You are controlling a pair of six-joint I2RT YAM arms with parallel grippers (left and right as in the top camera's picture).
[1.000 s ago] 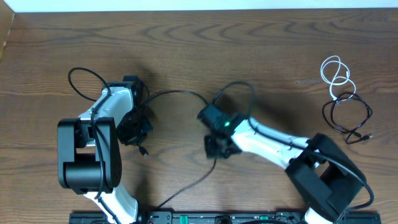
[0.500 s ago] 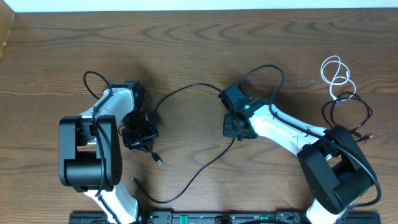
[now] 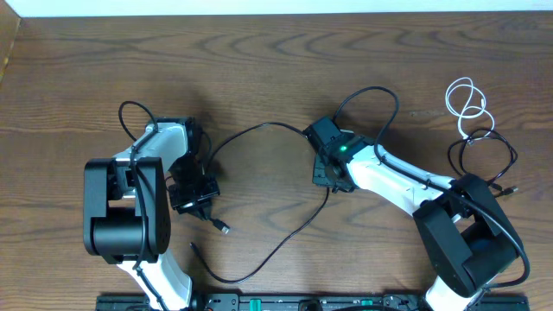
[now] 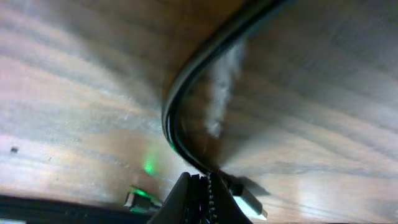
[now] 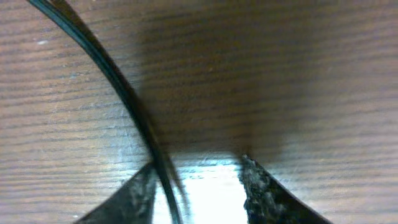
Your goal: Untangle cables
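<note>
Since the table (image 3: 276,52) carries the long black cable (image 3: 259,128) as one open curve between my two grippers, I judge the step in hand to be spreading this cable flat and free of crossings.

My left gripper (image 3: 197,197), at 9 o'clock from the table's centre, is clamped shut on the cable. My right gripper (image 3: 330,177), just toward 3 o'clock of centre, has its jaws parted. In the right wrist view the strand passes between the fingers (image 5: 261,190), close beside one and apparently loose. From there the cable trails toward 7 o'clock.

To do the step well, I should hold firm on the left, lift the right jaws straight off without snagging the strand, and lay no span over another.

The coiled black cable (image 3: 484,160) and white cable (image 3: 467,102) lie at 2 o'clock, seemingly overlapping and well apart from both grippers. The plug (image 3: 223,228) juts toward 5 o'clock of my left jaws.

No brand, label or writing is legible. Only a green light (image 3: 343,149) shows on my right wrist.
</note>
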